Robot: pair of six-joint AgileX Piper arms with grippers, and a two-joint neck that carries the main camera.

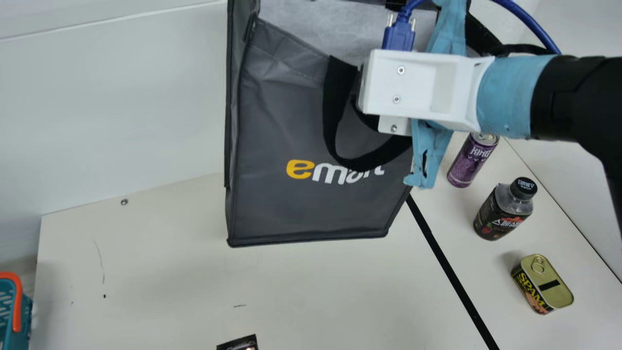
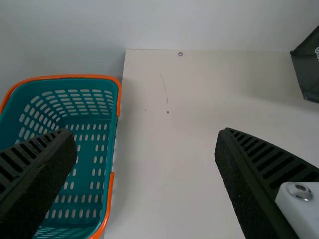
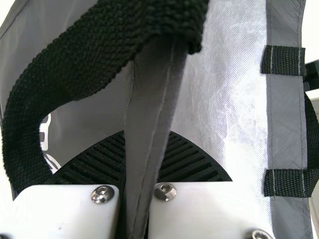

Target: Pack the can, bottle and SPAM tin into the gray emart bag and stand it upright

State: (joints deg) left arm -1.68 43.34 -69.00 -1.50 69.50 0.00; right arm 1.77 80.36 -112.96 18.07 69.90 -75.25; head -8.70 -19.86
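Observation:
My right gripper (image 1: 388, 92) holds the gray emart bag (image 1: 291, 131) up by its near rim, above the table's back part. Seen from the right wrist, the gripper (image 3: 147, 164) is shut on the bag's edge (image 3: 152, 109), a black handle looping beside it and the pale lining showing. The purple can (image 1: 472, 159), the dark bottle (image 1: 504, 209) and the SPAM tin (image 1: 542, 284) stand on the table at the right. In the left wrist view my left gripper (image 2: 149, 169) is open with nothing between its fingers, and the bag's dark corner (image 2: 309, 64) shows far off.
A teal basket with an orange rim (image 1: 18, 301) stands at the left; the left wrist view shows this basket (image 2: 84, 129) near my left fingers. A black line (image 1: 452, 272) crosses the cream table (image 1: 160, 282). A small dark object (image 1: 240, 343) lies at the near edge.

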